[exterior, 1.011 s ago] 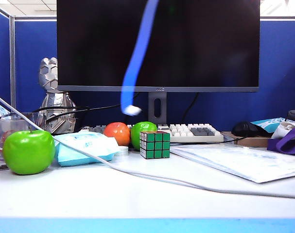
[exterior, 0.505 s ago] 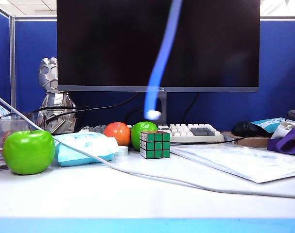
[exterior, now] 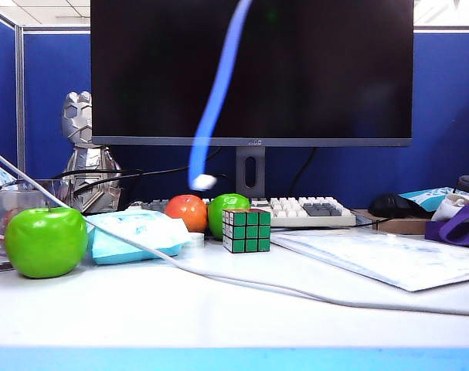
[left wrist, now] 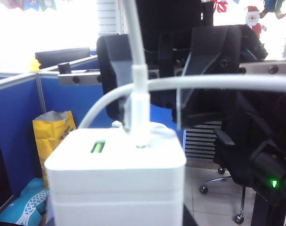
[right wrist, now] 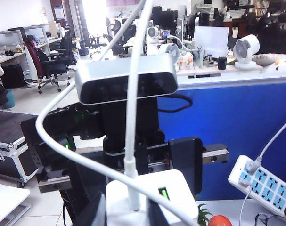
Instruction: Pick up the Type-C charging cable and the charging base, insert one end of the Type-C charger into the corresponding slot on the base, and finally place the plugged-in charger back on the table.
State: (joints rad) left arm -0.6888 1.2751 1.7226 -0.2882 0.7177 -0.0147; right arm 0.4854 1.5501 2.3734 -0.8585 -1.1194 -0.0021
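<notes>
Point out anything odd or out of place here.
A loose end of the Type-C charging cable dangles blurred in mid-air before the monitor, above the table. Its other end is plugged into the charging base, held off the table in the left gripper; the right gripper stands open around the plug.
</notes>
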